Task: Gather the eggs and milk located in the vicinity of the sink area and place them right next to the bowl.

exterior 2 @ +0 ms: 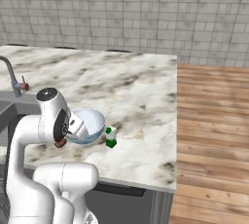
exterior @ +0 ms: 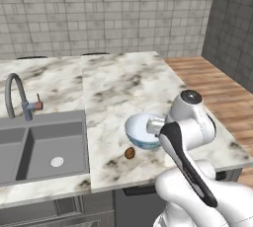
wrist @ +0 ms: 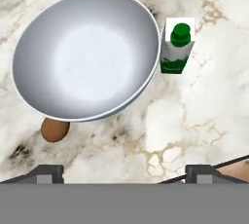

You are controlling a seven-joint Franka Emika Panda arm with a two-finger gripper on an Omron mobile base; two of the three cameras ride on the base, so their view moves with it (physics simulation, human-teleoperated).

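The pale blue-white bowl (wrist: pixel 87 55) stands on the marble counter near its front edge, also seen as bowl (exterior: pixel 140 130) and bowl (exterior 2: pixel 91 123). A small brown egg (wrist: pixel 54 129) lies against the bowl's rim on the sink side, egg (exterior: pixel 130 153). The green-and-white milk (wrist: pixel 177 47) stands upright just beside the bowl on the opposite side, milk (exterior 2: pixel 111 138). My gripper (wrist: pixel 127 172) hovers above the counter near the bowl, open, with nothing between its fingertips (wrist: pixel 46 172).
The grey sink (exterior: pixel 44 147) with its curved faucet (exterior: pixel 17 93) lies left of the bowl. The counter's front edge (exterior 2: pixel 121 181) runs just below the bowl. Wooden floor (exterior 2: pixel 214 135) lies past the counter's right end. A tiled wall (exterior: pixel 99 9) closes the back.
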